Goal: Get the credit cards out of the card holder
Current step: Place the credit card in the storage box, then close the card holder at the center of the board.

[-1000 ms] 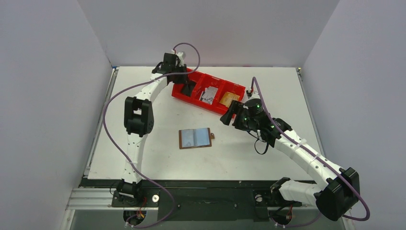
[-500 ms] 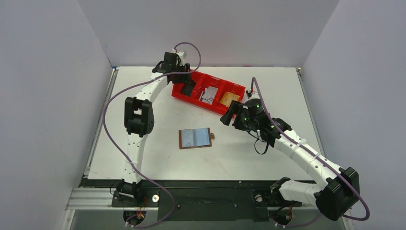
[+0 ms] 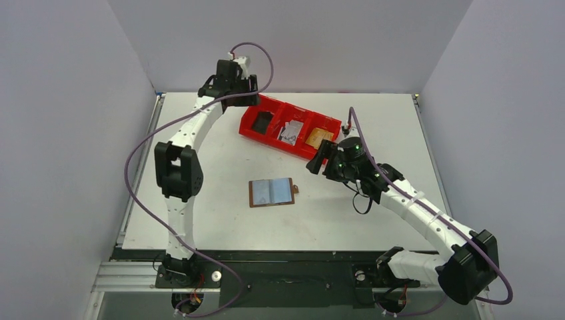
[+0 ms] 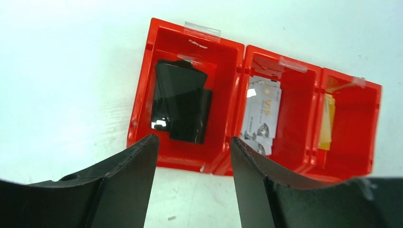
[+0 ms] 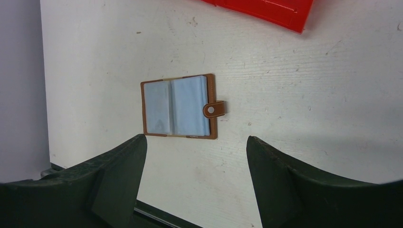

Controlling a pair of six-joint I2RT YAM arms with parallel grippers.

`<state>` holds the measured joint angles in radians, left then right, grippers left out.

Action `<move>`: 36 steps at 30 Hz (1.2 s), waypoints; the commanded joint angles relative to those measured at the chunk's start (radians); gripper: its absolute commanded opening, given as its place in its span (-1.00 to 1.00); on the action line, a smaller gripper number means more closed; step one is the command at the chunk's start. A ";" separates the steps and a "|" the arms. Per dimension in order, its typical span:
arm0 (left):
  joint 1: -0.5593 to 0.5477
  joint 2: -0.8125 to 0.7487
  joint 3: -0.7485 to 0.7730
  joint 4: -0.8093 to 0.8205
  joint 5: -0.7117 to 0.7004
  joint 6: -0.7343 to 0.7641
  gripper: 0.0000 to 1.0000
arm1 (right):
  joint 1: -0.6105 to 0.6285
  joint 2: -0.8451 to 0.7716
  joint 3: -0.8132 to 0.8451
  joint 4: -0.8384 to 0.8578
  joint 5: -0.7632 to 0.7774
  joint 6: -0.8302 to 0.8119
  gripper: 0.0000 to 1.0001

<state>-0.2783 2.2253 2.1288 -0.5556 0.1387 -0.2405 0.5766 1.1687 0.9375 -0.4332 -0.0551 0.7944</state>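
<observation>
The brown card holder (image 5: 179, 106) lies opened flat on the white tabletop (image 3: 213, 220), a little left of the middle and closer to the near edge than anything else. Its snap tab (image 5: 215, 109) points toward the right edge. Spread like this, both inner pages face up, which suits drawing cards out from above. Those pages show pale blue, and whether that is a card or only empty sleeves cannot be told. The right gripper (image 5: 195, 142) hangs above the tabletop just beyond and to the right of the holder, its 2 fingers spread wide and empty. Its wrist view frames the holder between them, a stance that reads as lining up for a pick. Farther back, the red tray (image 4: 140, 85) sits slanted near the far edge, its 3 compartments sorting what lies in them. Black cards (image 4: 183, 102) are in the left one, white cards (image 4: 261, 111), one marked VIP, in the middle one, and a tan-gold card (image 4: 327, 121) in the right one. At least that credit card is judged to be out. Above the tray's left end the left gripper (image 4: 193, 139) hovers with fingers apart, holding nothing.
</observation>
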 commanded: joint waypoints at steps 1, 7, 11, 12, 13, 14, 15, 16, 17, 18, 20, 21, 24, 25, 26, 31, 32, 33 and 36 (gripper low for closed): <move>-0.006 -0.172 -0.125 0.048 -0.042 -0.043 0.10 | 0.002 0.028 -0.002 0.051 0.019 -0.015 0.45; -0.014 -0.340 -0.339 0.068 -0.054 -0.087 0.10 | 0.007 0.070 0.004 0.072 0.006 -0.021 0.45; -0.015 -0.458 -0.489 0.075 -0.057 -0.135 0.10 | 0.014 0.103 0.014 0.086 -0.003 -0.021 0.45; -0.014 -0.494 -0.535 0.075 -0.053 -0.144 0.10 | 0.015 0.108 0.015 0.092 -0.004 -0.021 0.45; -0.016 -0.513 -0.559 0.076 -0.049 -0.160 0.10 | 0.022 0.121 0.018 0.095 -0.005 -0.022 0.45; -0.017 -0.548 -0.604 0.075 -0.045 -0.169 0.10 | 0.023 0.128 0.020 0.101 -0.006 -0.022 0.45; -0.021 -0.565 -0.628 0.075 -0.045 -0.186 0.10 | 0.029 0.144 0.024 0.103 -0.008 -0.021 0.45; -0.022 -0.598 -0.674 0.075 -0.040 -0.192 0.10 | 0.031 0.152 0.025 0.108 -0.009 -0.020 0.45; -0.027 -0.612 -0.698 0.074 -0.040 -0.204 0.10 | 0.038 0.168 0.030 0.110 -0.007 -0.018 0.44; -0.028 -0.645 -0.744 0.073 -0.040 -0.210 0.10 | 0.042 0.184 0.033 0.115 -0.006 -0.018 0.44; -0.032 -0.685 -0.811 0.075 -0.033 -0.229 0.10 | 0.056 0.207 0.038 0.118 -0.001 -0.017 0.44; -0.034 -0.698 -0.831 0.077 -0.028 -0.241 0.10 | 0.065 0.214 0.040 0.119 0.006 -0.017 0.44; -0.037 -0.748 -0.931 0.088 -0.002 -0.260 0.10 | 0.083 0.253 0.048 0.120 0.017 -0.018 0.44; -0.040 -0.756 -0.950 0.094 0.012 -0.271 0.10 | 0.087 0.260 0.049 0.122 0.019 -0.015 0.44; -0.042 -0.771 -0.983 0.097 0.018 -0.277 0.10 | 0.092 0.273 0.050 0.123 0.021 -0.014 0.44; -0.045 -0.817 -1.103 0.124 0.059 -0.309 0.10 | 0.104 0.312 0.054 0.123 0.035 -0.016 0.44; -0.045 -0.819 -1.114 0.128 0.067 -0.312 0.10 | 0.106 0.323 0.056 0.123 0.038 -0.015 0.44; -0.045 -0.824 -1.140 0.137 0.084 -0.318 0.10 | 0.107 0.327 0.055 0.123 0.041 -0.015 0.44; -0.045 -0.828 -1.188 0.163 0.111 -0.332 0.10 | 0.112 0.344 0.053 0.120 0.051 -0.018 0.43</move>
<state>-0.3199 1.4395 0.9779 -0.4770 0.1905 -0.5396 0.6773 1.4948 0.9501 -0.3447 -0.0463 0.7887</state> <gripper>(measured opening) 0.549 0.718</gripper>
